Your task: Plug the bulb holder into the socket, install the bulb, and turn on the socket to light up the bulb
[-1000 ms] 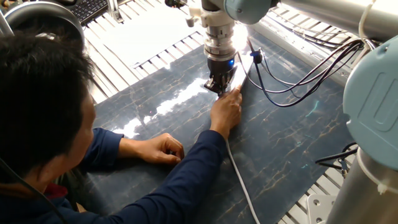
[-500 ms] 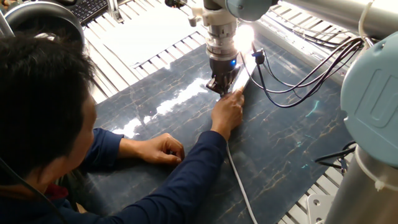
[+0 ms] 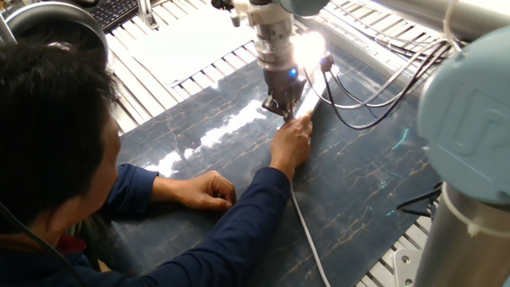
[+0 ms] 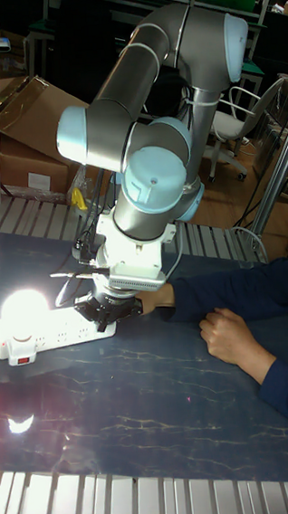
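While the bulb [image 4: 24, 305] glows at the far end of the socket [image 4: 49, 330], whose long axis runs away from the tool [image 4: 105, 314] along the worktop [image 4: 155, 410], the tool sits low over the strip's near end beside a person's hand [image 3: 292, 142], and I cannot tell whether its fingers are apart or together.

The bulb [image 4: 24, 307] glows bright at left of frame, standing upright on the long white socket [image 4: 49, 331].
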You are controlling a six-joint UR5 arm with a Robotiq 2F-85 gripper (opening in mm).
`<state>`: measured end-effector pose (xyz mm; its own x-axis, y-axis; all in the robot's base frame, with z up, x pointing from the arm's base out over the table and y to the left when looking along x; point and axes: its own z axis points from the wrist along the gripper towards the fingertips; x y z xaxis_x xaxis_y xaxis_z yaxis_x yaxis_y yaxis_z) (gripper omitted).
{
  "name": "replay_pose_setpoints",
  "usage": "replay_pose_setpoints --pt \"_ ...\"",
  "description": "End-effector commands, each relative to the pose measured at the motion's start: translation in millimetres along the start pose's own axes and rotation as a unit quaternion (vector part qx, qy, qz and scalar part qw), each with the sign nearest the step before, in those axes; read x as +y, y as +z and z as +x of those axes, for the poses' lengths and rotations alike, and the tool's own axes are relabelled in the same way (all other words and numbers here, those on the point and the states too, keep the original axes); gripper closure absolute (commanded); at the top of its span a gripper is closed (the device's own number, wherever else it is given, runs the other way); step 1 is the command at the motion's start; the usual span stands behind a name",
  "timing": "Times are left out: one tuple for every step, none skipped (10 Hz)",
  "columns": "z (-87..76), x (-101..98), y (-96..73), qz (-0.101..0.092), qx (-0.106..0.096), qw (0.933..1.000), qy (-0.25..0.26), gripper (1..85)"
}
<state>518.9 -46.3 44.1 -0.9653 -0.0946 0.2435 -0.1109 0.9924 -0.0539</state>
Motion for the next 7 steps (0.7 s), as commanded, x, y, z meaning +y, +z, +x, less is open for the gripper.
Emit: replay_pose_setpoints --pt "-32.1 -3.8 -22.7 -0.002 -0.002 0.9997 -0.024 84.7" --pt "-38.7 -6.8 -32.3 0.0 0.0 0.9997 -0.026 84.7" --pt "-45.2 -21.0 -40.0 0.022 0.005 0.9993 -0.029 84.7" --pt "-51.5 -28.7 -44.4 0.029 0.006 0.9991 -0.031 84.7" --pt "-56.4 -38.8 -47.0 0.037 0.006 0.9985 -0.039 84.7" --pt "-61.8 -46.5 -49.3 0.037 0.005 0.9982 -0.048 84.7" --pt "-69.2 -53.0 -53.8 0.039 0.001 0.9979 -0.052 84.7"
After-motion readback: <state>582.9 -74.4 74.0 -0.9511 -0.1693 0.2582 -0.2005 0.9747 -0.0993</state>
